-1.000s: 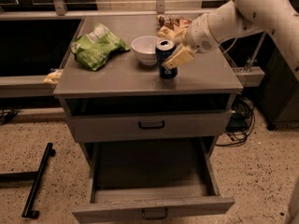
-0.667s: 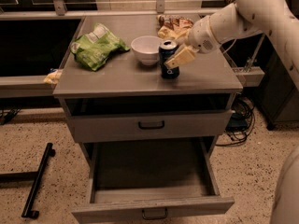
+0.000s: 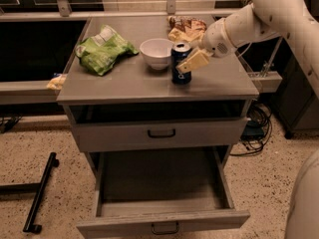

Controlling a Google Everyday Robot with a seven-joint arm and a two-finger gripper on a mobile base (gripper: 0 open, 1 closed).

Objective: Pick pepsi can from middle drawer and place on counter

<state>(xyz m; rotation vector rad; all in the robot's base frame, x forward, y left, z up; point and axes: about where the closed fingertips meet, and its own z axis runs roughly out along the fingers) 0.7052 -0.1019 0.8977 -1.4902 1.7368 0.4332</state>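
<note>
We are looking at the pepsi can [image 3: 181, 76] standing upright on the table [image 3: 139, 86], just right of a white bowl [image 3: 156, 53]. The hand [image 3: 187, 63] is reaching in from the right and sitting at the can's near side; it is slightly open, but we cannot tell whether it is gripping. A green bag [image 3: 102, 50] is lying at the table's left. Below, the middle drawer [image 3: 164, 222] is hanging pulled out.
</note>
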